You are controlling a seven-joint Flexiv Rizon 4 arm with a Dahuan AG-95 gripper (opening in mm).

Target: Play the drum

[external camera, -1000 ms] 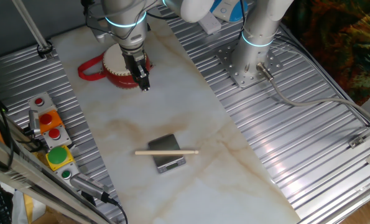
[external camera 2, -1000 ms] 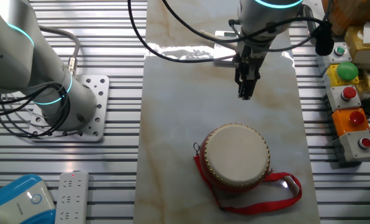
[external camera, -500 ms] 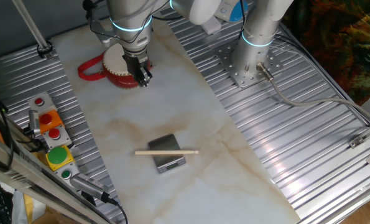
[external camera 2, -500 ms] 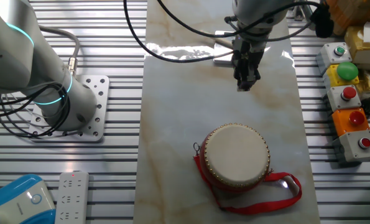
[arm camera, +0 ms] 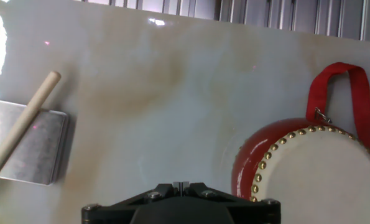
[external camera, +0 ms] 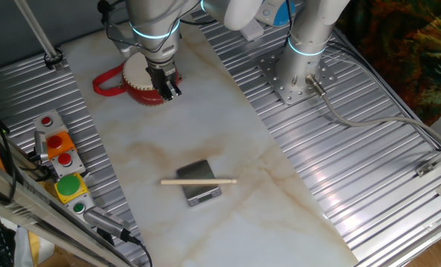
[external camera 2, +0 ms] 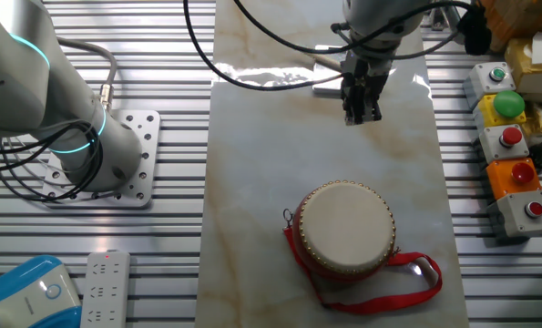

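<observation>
From the hand view, the gripper (arm camera: 180,185) is clenched on nothing, jaws meeting at 6 o'clock. The drum (arm camera: 315,171) sits on the surface (arm camera: 172,106) at 4 o'clock, strap (arm camera: 349,93) toward 2. The stick (arm camera: 20,127) lies across the block (arm camera: 32,146) at 9 o'clock, untouched. Over the last 1 s the gripper (external camera 2: 361,102) has stayed in place. The stick has not been fetched, so drumming has not begun.
</observation>
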